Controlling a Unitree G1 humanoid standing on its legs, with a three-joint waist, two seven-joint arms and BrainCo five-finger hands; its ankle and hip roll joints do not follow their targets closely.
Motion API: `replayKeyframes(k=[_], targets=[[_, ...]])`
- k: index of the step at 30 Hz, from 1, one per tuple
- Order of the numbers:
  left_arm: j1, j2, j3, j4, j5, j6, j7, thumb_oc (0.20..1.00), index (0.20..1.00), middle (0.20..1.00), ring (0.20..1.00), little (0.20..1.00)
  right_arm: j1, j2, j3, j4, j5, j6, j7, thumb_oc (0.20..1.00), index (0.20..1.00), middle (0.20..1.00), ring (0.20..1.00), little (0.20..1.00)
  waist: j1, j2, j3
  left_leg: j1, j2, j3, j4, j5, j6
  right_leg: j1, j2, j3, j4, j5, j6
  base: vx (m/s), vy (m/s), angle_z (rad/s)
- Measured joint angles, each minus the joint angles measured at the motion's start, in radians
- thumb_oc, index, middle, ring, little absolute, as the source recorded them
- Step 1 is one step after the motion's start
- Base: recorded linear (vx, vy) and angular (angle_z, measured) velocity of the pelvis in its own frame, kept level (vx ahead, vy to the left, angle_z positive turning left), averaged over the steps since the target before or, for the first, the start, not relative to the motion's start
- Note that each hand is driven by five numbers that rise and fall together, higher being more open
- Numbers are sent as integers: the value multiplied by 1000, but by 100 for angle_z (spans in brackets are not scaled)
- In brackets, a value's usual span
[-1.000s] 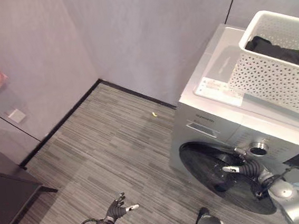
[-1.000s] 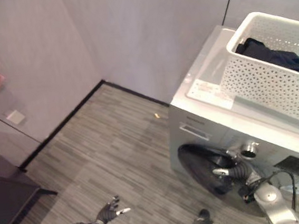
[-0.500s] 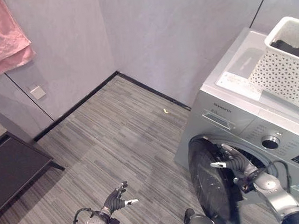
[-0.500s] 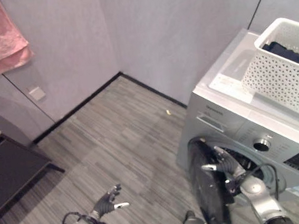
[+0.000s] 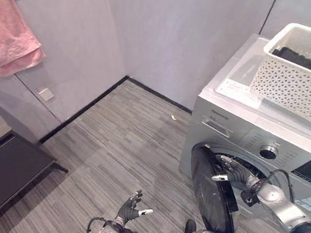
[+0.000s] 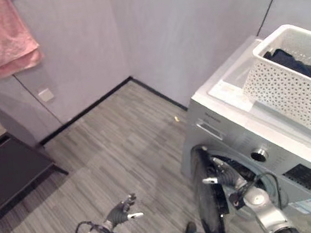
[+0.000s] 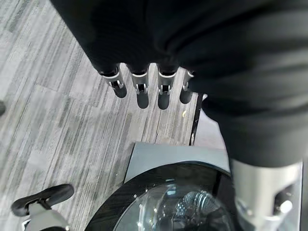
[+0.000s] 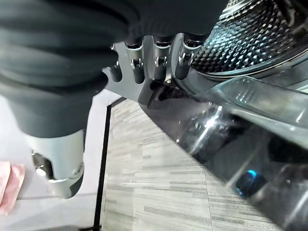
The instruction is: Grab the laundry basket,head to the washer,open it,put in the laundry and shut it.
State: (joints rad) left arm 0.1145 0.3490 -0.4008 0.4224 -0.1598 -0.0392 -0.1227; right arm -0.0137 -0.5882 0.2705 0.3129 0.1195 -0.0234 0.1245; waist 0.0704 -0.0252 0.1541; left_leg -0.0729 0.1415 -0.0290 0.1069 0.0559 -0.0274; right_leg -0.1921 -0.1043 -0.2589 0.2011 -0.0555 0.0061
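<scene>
The silver washer [image 5: 239, 130] stands at the right with its round dark door [image 5: 208, 199] swung out toward me. My right hand [image 5: 230, 174] is open, its straight fingers [image 8: 161, 60] against the door's inner rim beside the glass bowl [image 8: 231, 120]; the metal drum [image 8: 255, 33] shows behind them. A white perforated laundry basket [image 5: 289, 79] sits on top of the washer with dark clothes [image 5: 304, 58] inside. My left hand [image 5: 130, 210] hangs low over the floor, open and holding nothing; past its fingers [image 7: 142, 91] the door [image 7: 178, 202] shows.
A pink towel [image 5: 4, 32] hangs on the left wall above a wall socket [image 5: 46, 94]. A dark low cabinet [image 5: 12, 169] stands at the left. A small yellow scrap [image 5: 173, 116] lies on the grey plank floor [image 5: 120, 147] near the washer's corner.
The washer door has gone from nearly shut to wide open, my right hand following its inner edge. The camera has shifted, bringing more of the towel and cabinet into view.
</scene>
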Motion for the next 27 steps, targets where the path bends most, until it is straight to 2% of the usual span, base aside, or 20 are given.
replayKeyframes(k=[1,2,3,4,5,6,7,9,11,12,13,14,15,16,17,19,20,21,24,27], targets=[[-11,0,-7,0,0,0,-2,1000,1000,1000,1000,1000,-13,3,2,7,10,0,0,1000,1000,1000,1000,1000,-1,-4,8,-1,-2,-18,-7,29,-13,7,-4,-1,-12,4,-4,-122,-10,14],[-19,-4,-11,-1,1,0,-4,1000,1000,1000,1000,1000,-16,4,6,8,23,1,2,1000,1000,1000,1000,1000,-2,-10,10,4,-2,-33,-23,61,-50,13,-6,-1,-28,8,-12,-103,6,10],[-42,2,-19,-1,2,2,-5,1000,1000,1000,1000,1000,-28,19,19,17,32,2,0,1000,1000,1000,1000,1000,-9,-49,23,-32,-21,-67,92,20,-98,24,-34,-19,-69,50,-66,-88,51,-2],[-48,5,-19,-6,2,2,-7,1000,1000,1000,1000,1000,-33,31,23,17,33,2,-1,1000,1000,1000,1000,1000,-10,-59,25,-45,-25,-73,209,-19,-56,39,-37,-17,-102,63,-78,-126,154,-21],[-53,3,-20,-7,3,2,-10,1000,1000,1000,1000,1000,-41,32,35,-1,38,1,3,1000,1000,1000,1000,1000,-30,-65,24,-30,-10,-101,355,-86,-64,70,-23,-33,-163,106,-61,-95,140,-31],[-57,-3,-22,-6,5,5,-10,1000,1000,1000,1000,1000,-38,36,39,-5,46,0,8,1000,1000,1000,1000,1000,-49,-46,14,-6,7,-123,415,-113,-79,81,-1,-35,-191,124,-51,-51,102,-18],[-58,-11,-32,-6,6,6,-10,1000,1000,1000,1000,1000,-26,43,42,-14,65,1,10,1000,1000,1000,1000,1000,-78,-30,3,37,28,-140,384,-131,-84,90,23,-48,-211,131,-43,11,-6,11],[-101,-20,-57,-8,6,6,-11,1000,1000,1000,1000,1000,-7,38,40,-21,75,2,5,1000,1000,1000,1000,1000,-120,2,-2,84,51,-142,275,-102,-64,82,49,-53,-220,132,-42,1,-1,38],[-117,-22,-56,-7,11,7,-10,1000,1000,1000,1000,1000,-7,41,34,-20,81,7,-5,1000,1000,1000,1000,1000,-117,-17,-4,114,51,-151,202,-99,-70,79,55,-22,-223,140,-30,-341,369,26],[-127,-32,-71,-1,13,7,-10,1000,1000,1000,1000,1000,15,49,18,-12,81,4,-4,1000,1000,1000,1000,1000,-120,-31,-14,132,53,-150,190,-133,-102,71,34,-24,-215,188,-25,-446,456,25],[-153,-57,-97,35,14,10,-10,1000,1000,1000,1000,1000,46,58,-31,-9,81,-6,-3,1000,1000,1000,1000,1000,-110,-17,-20,123,54,-140,201,-177,-169,55,28,-32,-184,181,-20,-288,246,61],[-145,-78,-126,15,14,22,-16,1000,1000,1000,1000,1000,52,43,-58,15,81,7,-13,1000,1000,1000,1000,1000,-129,24,-40,144,62,-73,100,-183,-133,45,12,-56,-154,160,-10,-205,185,48],[-134,-84,-126,-4,14,22,-17,1000,1000,1000,1000,1000,38,25,-43,21,81,20,-16,1000,1000,1000,1000,1000,-131,47,-51,163,65,-51,50,-197,-113,32,10,-53,-142,164,-4,-297,272,35],[-134,-83,-126,-8,14,22,-18,1000,1000,1000,1000,1000,33,27,-46,22,81,24,-21,1000,1000,1000,1000,1000,-133,54,-52,172,63,-46,33,-200,-113,29,5,-52,-138,167,0,-158,155,6],[-138,-74,-124,-11,15,22,-18,1000,1000,1000,1000,1000,21,26,-65,37,80,33,-42,1000,1000,1000,1000,1000,-140,58,-53,206,30,-42,-44,-207,-102,16,-29,-48,-116,172,29,-239,234,17],[-139,-71,-124,-10,22,22,-18,1000,1000,1000,1000,1000,21,28,-87,52,81,33,-47,1000,1000,1000,1000,1000,-140,58,-53,226,13,-41,-86,-220,-82,14,-53,-44,-113,179,45,-167,201,9],[-131,-61,-121,-8,23,22,-17,1000,1000,1000,1000,1000,20,43,-103,59,81,33,-59,1000,1000,1000,1000,1000,-133,37,-54,237,-35,-36,-103,-232,-73,0,-91,-17,-111,200,62,-182,257,-11],[-122,-51,-121,-9,23,22,-18,1000,1000,1000,1000,1000,18,55,-111,58,81,32,-58,1000,1000,1000,1000,1000,-132,23,-53,237,-60,-35,-99,-228,-59,-3,-112,-1,-114,207,76,-198,284,-16],[-59,-22,-124,-8,46,24,-21,1000,1000,1000,1000,1000,42,87,-121,52,68,29,-57,1000,1000,1000,1000,1000,-135,-20,-56,247,-159,-16,-72,-241,4,3,-192,65,-124,212,110,-197,231,-17],[-32,3,-121,-10,51,24,-30,1000,1000,1000,1000,1000,58,105,-119,52,59,29,-57,1000,1000,1000,1000,1000,-133,-51,-51,241,-222,-3,-20,-242,28,16,-248,62,-131,213,121,-254,151,-9]])
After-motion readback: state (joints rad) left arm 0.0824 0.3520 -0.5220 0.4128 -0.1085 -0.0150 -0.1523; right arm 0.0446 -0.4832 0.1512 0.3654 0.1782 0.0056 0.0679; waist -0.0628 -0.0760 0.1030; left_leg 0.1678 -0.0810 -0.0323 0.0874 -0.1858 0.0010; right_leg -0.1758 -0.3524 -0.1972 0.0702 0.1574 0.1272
